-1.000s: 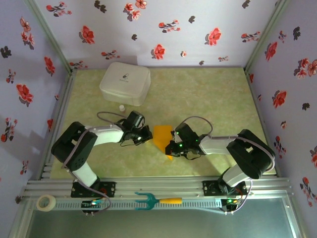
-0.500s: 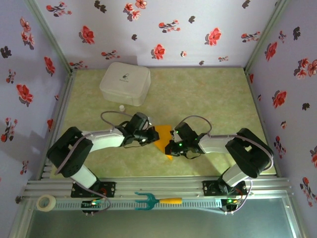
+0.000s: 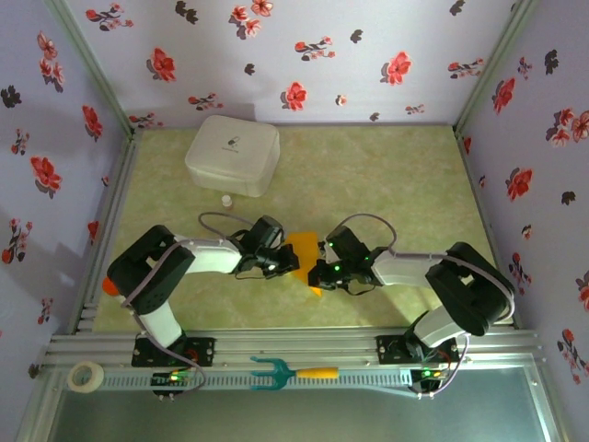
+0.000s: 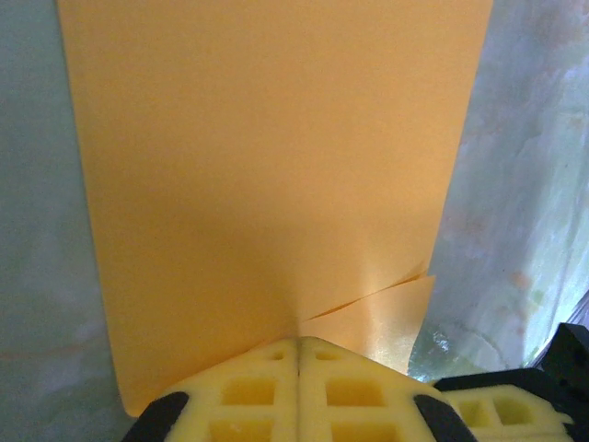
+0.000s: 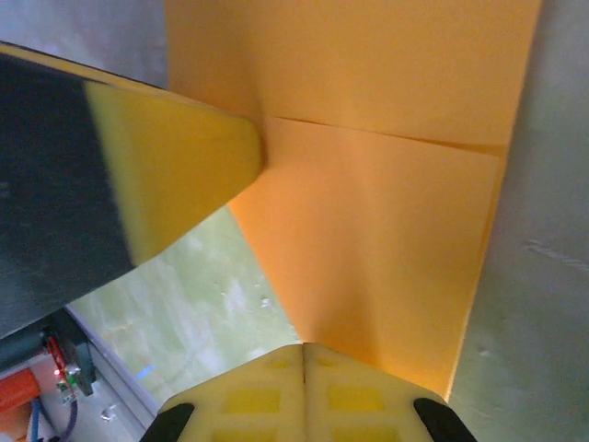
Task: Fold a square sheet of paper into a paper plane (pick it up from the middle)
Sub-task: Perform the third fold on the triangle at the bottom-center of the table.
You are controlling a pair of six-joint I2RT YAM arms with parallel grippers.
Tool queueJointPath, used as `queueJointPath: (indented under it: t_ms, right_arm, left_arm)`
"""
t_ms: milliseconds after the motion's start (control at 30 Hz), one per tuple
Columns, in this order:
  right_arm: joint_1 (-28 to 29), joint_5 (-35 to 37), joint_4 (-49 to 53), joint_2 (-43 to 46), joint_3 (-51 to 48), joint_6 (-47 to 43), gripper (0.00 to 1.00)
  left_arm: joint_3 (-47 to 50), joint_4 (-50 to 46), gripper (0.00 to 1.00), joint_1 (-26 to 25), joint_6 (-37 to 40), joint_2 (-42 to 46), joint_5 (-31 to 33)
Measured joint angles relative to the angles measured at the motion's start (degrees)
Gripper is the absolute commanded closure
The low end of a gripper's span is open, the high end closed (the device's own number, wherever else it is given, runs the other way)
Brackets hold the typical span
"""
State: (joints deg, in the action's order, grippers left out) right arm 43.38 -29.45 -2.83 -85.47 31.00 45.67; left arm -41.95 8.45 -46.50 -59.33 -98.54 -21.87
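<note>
The orange-yellow paper (image 3: 302, 249) lies part-folded on the green table between my two grippers; it is not a narrow dart. In the left wrist view the paper (image 4: 276, 166) has a flap edge near its right side. My left gripper (image 3: 287, 261) is shut, and its closed tips (image 4: 299, 343) rest on the sheet's left part. My right gripper (image 3: 317, 270) is shut too, its tips (image 5: 304, 347) touching the paper (image 5: 386, 230) near its lower corner. A left finger (image 5: 175, 175) presses at a crease in the right wrist view.
A white lidded box (image 3: 232, 154) stands at the back left, with a small white cap (image 3: 225, 199) in front of it. On the near rail (image 3: 497, 345) lie a tape roll (image 3: 86, 375) and a teal fork (image 3: 285, 373). A small orange thing (image 3: 110, 286) shows by the left arm.
My left gripper slid right, from beside the paper onto its left part, staying shut. The right gripper and the paper have hardly moved.
</note>
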Motion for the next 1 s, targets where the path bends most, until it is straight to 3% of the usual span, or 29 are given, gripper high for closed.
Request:
queueJointPath:
  t_ms: [467, 1000]
  right_arm:
    - [0.0, -2.1, -0.7, -8.3, 5.7, -0.7, 0.95]
    - [-0.3, -1.4, -4.0, 3.9, -7.2, 1.6, 0.93]
  left_arm:
    - [0.0, -0.1, 1.0, 0.4, 0.9, -0.1, -0.4]
    - [0.0, 0.2, 1.0, 1.2, 1.3, -0.5, -2.2]
